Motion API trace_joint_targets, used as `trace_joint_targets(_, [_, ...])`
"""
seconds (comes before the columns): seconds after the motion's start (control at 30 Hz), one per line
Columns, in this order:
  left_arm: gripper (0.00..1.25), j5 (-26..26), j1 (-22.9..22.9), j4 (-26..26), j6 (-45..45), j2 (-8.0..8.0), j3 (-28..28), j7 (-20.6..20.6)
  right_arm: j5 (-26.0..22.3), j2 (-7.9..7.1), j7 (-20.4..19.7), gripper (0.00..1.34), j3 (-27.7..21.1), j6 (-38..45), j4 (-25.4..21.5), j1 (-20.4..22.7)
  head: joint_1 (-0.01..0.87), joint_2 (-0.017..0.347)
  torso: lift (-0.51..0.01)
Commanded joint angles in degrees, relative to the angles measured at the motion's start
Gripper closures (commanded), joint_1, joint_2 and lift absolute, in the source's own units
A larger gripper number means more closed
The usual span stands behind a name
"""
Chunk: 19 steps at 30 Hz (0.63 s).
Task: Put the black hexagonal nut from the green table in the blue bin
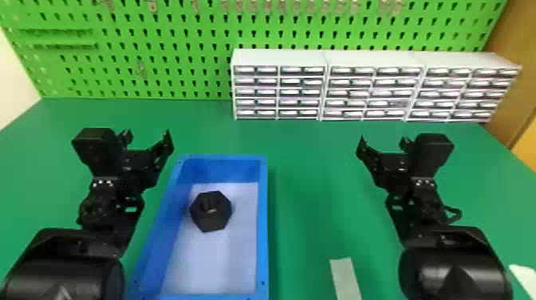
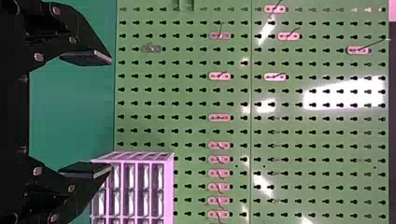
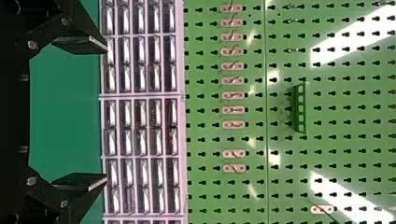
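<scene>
In the head view the black hexagonal nut lies inside the blue bin, on its pale floor toward the far half. My left gripper is at the bin's left, beyond the nut, its fingers apart and holding nothing. Well to the bin's right, my right gripper is likewise open over the green table. Each wrist view gives the same state: the left gripper has a wide gap between its fingers, and so does the right gripper.
White drawer cabinets stand along the table's back right, before a green pegboard. A pale strip lies on the table between the bin and the right arm. Another white piece is at the right edge.
</scene>
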Motion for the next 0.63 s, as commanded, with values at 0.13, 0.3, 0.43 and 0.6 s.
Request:
trace_joint_targets(0.13, [0.44, 0.09, 0.03, 0.0, 0.07, 0.0, 0.0, 0.0, -0.02, 0.05, -0.01, 0.31, 0.0, 0.0, 0.04, 0.0, 0.686, 0.052, -0.097])
trace_joint_targets(0.3, [0.44, 0.09, 0.03, 0.0, 0.07, 0.0, -0.09, 0.0, -0.11, 0.05, -0.01, 0.31, 0.0, 0.0, 0.04, 0.0, 0.686, 0.052, -0.097])
trace_joint_targets(0.43, [0.44, 0.0, 0.03, 0.0, 0.07, 0.0, -0.09, 0.0, -0.11, 0.05, -0.01, 0.31, 0.0, 0.0, 0.04, 0.0, 0.686, 0.052, -0.097])
trace_joint_targets(0.6, [0.44, 0.0, 0.03, 0.0, 0.07, 0.0, -0.09, 0.0, -0.19, 0.05, -0.01, 0.31, -0.09, 0.0, 0.04, 0.0, 0.686, 0.052, -0.097])
